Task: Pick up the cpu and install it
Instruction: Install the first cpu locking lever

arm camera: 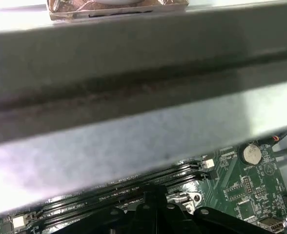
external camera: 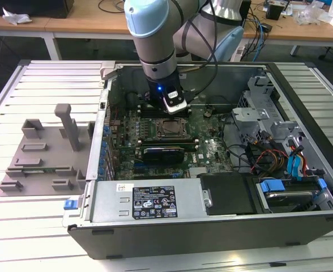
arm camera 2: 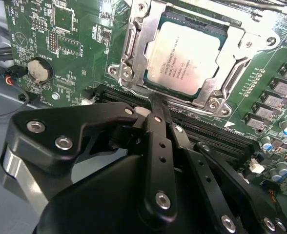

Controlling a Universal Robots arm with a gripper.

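Tool (arm camera 2: 155, 109) fingers look pinched together, empty, beside the socket; second wrist view shows the cpu (arm camera 2: 185, 58) seated

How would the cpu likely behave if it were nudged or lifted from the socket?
The cpu looks like a thin flat plate, so probably stiff and light. Its smooth metal top may be slippery to grip. Lying flat inside the socket frame, it seems unlikely to slide or tip when pushed sideways.

Open computer case (external camera: 302, 215) beside a grey plastic fixture (external camera: 42, 158)
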